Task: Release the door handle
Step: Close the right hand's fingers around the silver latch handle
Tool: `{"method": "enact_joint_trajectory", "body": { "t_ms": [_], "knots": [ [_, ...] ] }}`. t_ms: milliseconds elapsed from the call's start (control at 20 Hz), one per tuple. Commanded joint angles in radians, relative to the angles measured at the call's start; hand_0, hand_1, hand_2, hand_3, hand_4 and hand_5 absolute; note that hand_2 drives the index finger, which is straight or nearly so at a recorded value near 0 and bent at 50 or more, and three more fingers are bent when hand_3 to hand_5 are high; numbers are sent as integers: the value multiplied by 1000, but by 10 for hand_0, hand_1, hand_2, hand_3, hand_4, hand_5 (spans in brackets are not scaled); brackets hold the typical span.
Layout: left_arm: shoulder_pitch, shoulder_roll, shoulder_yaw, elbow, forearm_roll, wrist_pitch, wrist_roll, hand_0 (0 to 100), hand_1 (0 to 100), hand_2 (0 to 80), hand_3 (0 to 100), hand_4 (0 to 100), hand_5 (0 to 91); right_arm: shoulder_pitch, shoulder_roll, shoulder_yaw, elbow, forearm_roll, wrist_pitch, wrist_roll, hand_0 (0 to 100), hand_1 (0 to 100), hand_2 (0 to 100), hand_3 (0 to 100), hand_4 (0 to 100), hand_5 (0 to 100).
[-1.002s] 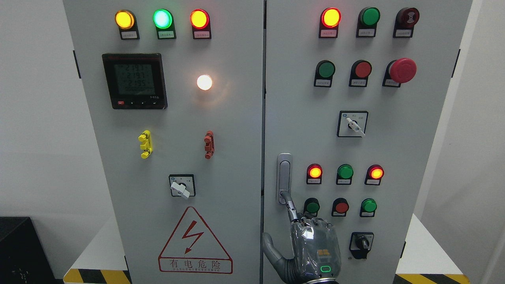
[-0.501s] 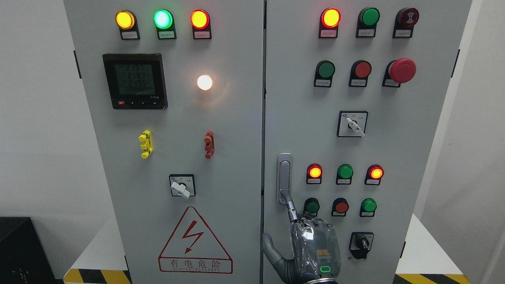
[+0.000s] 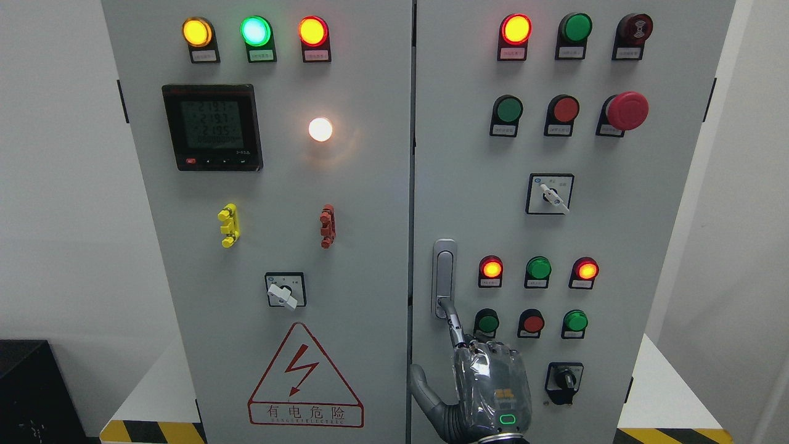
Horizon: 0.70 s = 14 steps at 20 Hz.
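The silver door handle stands upright at the left edge of the cabinet's right door. My right hand rises from the bottom edge just below it, its back toward the camera. Its index finger is stretched up and its tip touches the handle's lower end. The other fingers are curled out of sight behind the palm, and the thumb sticks out to the left over the seam between the doors. The hand grasps nothing. Both doors look closed. My left arm does not show.
Lit and unlit push buttons and a black rotary switch crowd the door right of the hand. A red mushroom stop button sits higher up. The left door carries a meter, lamps and a warning triangle.
The hand and its index finger stay where they were on the handle's lower end. Only the whole view drifts by a few pixels.
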Motion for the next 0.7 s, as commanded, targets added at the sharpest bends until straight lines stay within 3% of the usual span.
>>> {"method": "enact_joint_trajectory", "body": {
  "t_ms": [0, 651],
  "knots": [
    [0, -1, 0, 0, 0, 1, -1, 0, 0, 44, 106, 3, 0, 2, 0, -1, 8, 0, 1, 2, 353, 256, 0, 777, 758, 760],
    [0, 1, 0, 0, 0, -1, -1, 0, 0, 43, 106, 3, 0, 8, 2, 0, 9, 0, 1, 3, 354, 254, 0, 780, 759, 758]
  ]
}}
